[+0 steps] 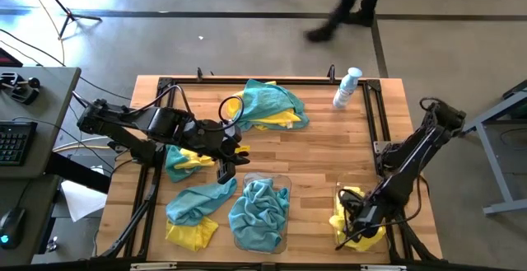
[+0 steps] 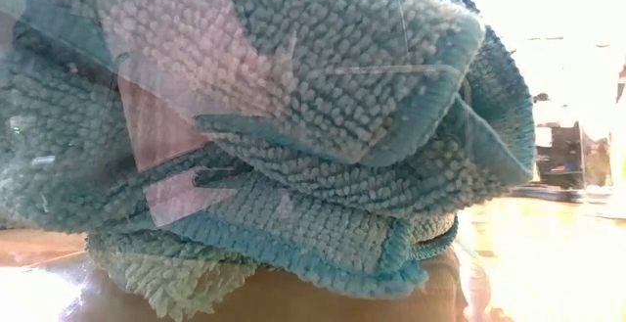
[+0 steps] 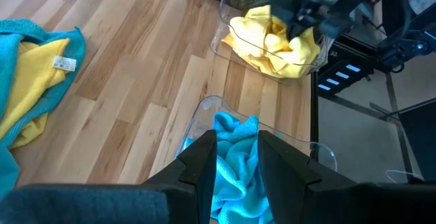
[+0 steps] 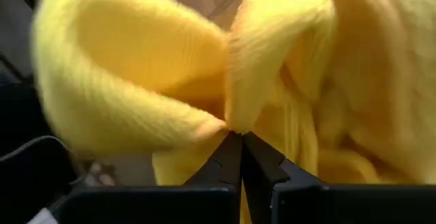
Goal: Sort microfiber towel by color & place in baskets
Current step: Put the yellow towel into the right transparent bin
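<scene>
**Sorting towels: yellow cloth pinched at the right-hand bin**

Sorting stands partway, by the look of it. A yellow towel (image 4: 272, 67) sits bunched in the clear basket (image 1: 360, 219) at the tabletop's (image 1: 329, 151) front right, and the right claw (image 1: 352, 221) is down in it, fingers pressed together on a fold of the cloth. Teal towels (image 1: 259, 209) fill the middle basket (image 1: 284, 182). Unsorted mixed heaps lie at the back centre (image 1: 268, 106) and front left (image 1: 193, 213), another under the left arm.

The main risk, I judge, is the right claw lifting without letting go, dragging the yellow cloth back out or tipping the light bin. The left claw (image 3: 236, 157), spread and holding nothing, hovers well above the teal basket, clear of its rim.

Only the right wrist view shows the pinch itself; from above, the claw's body hides its fingertips. The low view is blocked by teal cloth behind clear plastic. A spray bottle (image 1: 347, 88) stands at the back, and a person walks beyond.
</scene>
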Controlling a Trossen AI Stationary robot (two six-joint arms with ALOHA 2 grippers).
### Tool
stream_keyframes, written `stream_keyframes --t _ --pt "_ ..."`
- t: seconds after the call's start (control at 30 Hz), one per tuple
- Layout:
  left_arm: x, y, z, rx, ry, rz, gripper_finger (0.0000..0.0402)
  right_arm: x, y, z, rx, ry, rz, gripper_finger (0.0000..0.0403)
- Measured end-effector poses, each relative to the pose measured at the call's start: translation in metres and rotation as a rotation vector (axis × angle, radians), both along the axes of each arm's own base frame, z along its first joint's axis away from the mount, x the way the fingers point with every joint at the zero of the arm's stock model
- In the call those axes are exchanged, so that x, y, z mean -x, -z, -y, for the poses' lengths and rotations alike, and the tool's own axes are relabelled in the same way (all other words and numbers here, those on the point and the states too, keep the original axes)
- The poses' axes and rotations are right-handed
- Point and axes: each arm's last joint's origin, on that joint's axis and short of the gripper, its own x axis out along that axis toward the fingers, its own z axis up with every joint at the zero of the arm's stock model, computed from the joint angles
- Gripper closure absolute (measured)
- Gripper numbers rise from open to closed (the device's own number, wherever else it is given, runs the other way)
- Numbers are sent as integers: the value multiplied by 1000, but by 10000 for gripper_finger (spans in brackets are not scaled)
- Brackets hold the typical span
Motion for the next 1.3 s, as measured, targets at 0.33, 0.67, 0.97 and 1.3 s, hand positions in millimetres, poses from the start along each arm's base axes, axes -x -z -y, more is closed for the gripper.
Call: stream_keyframes --t 0.33,0.67,0.97,1.3 --pt "0 0 0 0 -1 0 308 3 -72 2 272 -86 201 403" --pt "0 0 0 11 -15 0 308 -4 -30 -7 218 -204 43 403" --pt "-1 1 0 6 -29 -2 308 -9 28 -18 250 -256 -5 403" --pt "-1 1 0 19 -39 -3 308 -12 68 -21 242 -377 43 403"
